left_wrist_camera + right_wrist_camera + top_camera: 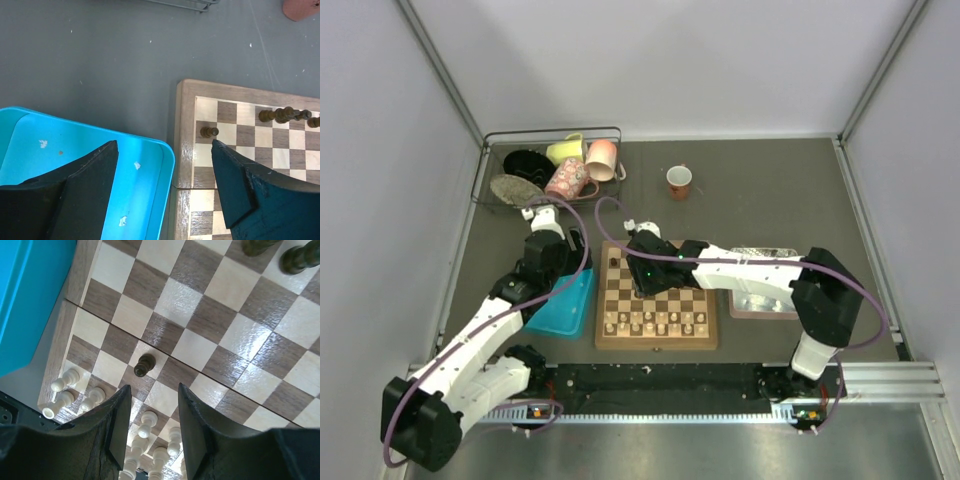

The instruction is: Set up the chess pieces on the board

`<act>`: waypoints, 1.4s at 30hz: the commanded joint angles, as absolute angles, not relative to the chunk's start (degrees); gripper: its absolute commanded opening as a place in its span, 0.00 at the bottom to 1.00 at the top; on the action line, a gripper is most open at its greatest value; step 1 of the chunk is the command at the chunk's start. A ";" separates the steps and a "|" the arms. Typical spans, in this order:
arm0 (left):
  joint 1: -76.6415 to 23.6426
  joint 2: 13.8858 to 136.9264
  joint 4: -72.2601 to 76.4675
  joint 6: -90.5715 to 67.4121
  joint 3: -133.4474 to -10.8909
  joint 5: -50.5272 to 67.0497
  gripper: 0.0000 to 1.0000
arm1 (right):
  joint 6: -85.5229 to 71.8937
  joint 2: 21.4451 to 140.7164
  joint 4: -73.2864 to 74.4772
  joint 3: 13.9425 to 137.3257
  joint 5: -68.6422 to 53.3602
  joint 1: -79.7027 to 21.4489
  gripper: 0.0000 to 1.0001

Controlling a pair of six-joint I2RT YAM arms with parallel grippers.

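Nearest the arm bases, the pale chessmen (655, 322) are ranked in two rows along the 6 o'clock edge of the board (656, 343), which lies on the counter (770, 200). Just beyond them the right claw (152, 390) is held over the board, its fingers part-spread with nothing between them. One dark pawn (144, 365) is seen upright near the board's fold, just ahead of the fingertips at their 12 o'clock. At the board's 9 o'clock the blue tray (30, 145) is set, and the left claw (164, 144) is hung wide apart and empty across the tray's rim and the board's frame. A second dark pawn (209, 131) is stood by the frame near the 11 o'clock corner, and further chess pieces (284, 115) are bunched toward 12 o'clock, apparently standing upright. Farther off, a wire basket (520, 131) at 11 o'clock and a single cup (679, 181) at 12 o'clock are seen. It is judged that the lone pawn could be toppled by an off-centre closing, that pale chessmen could be swept by low fingers, and that the bunched pieces could be pushed apart when one is pinched. The two arms, close together near 11 o'clock, could also be knocked together. No brand, label or writing can be read.
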State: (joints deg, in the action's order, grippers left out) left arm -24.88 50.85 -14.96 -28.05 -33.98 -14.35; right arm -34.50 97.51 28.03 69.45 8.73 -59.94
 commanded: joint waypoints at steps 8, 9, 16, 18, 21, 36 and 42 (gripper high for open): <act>-23.12 47.81 -13.62 -28.74 -32.08 -11.51 0.79 | -36.65 101.33 26.28 73.65 8.96 -61.61 0.41; -23.12 47.73 -13.54 -28.74 -31.99 -11.51 0.79 | -36.65 101.42 26.11 73.83 8.96 -61.61 0.41; -23.12 47.20 -13.71 -28.48 -31.55 -11.69 0.79 | -36.91 102.83 26.19 74.35 9.31 -61.61 0.38; -23.12 46.76 -13.89 -28.21 -31.38 -12.13 0.79 | -37.09 103.01 26.10 74.35 9.49 -61.61 0.36; -23.12 46.41 -13.97 -28.13 -31.20 -12.39 0.78 | -36.91 103.27 25.93 74.53 9.49 -61.61 0.33; -23.12 46.14 -13.71 -28.12 -30.67 -12.30 0.78 | -36.65 102.83 25.22 74.36 9.93 -61.52 0.12; -23.12 46.32 -13.45 -28.12 -30.67 -12.04 0.78 | -36.74 97.40 25.66 70.67 13.45 -60.91 0.08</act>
